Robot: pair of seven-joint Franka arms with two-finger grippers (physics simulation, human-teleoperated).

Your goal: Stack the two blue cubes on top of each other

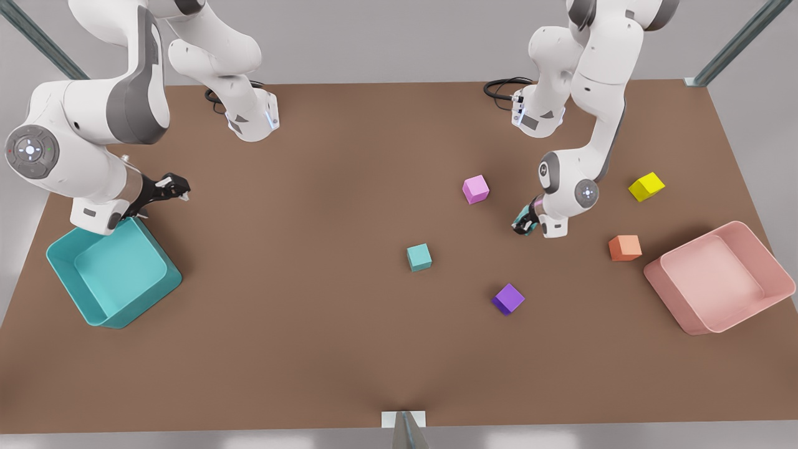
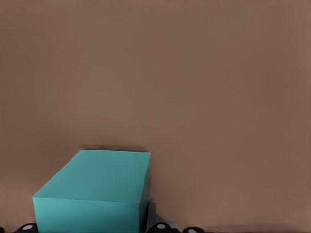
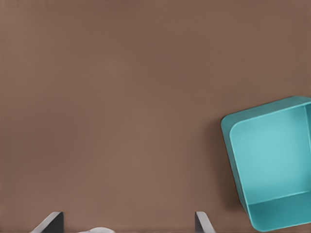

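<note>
Between the fingers of the left tool (image 1: 527,224), which are clamped on it, sits the held blue cube (image 2: 97,187). It is off to the front view's right of the resting blue cube (image 1: 419,257), which lies alone on the worktop (image 1: 299,324). Both cubes look solid, stiff and probably light, with matte flat faces, so I judge a squeeze on two opposite side faces will not slip easily. The lift height I cannot read well; the held cube seems just above the surface. The resting blue cube has free room on every side: the purple cube (image 1: 509,299) and the pink cube (image 1: 475,189) are both well apart from it, so a straight approach from above is possible. The flat top is small, so edges must line up. The right tool (image 1: 177,187), fingers apart, waits far on the other side, beside the teal bin (image 1: 68,274).
</note>
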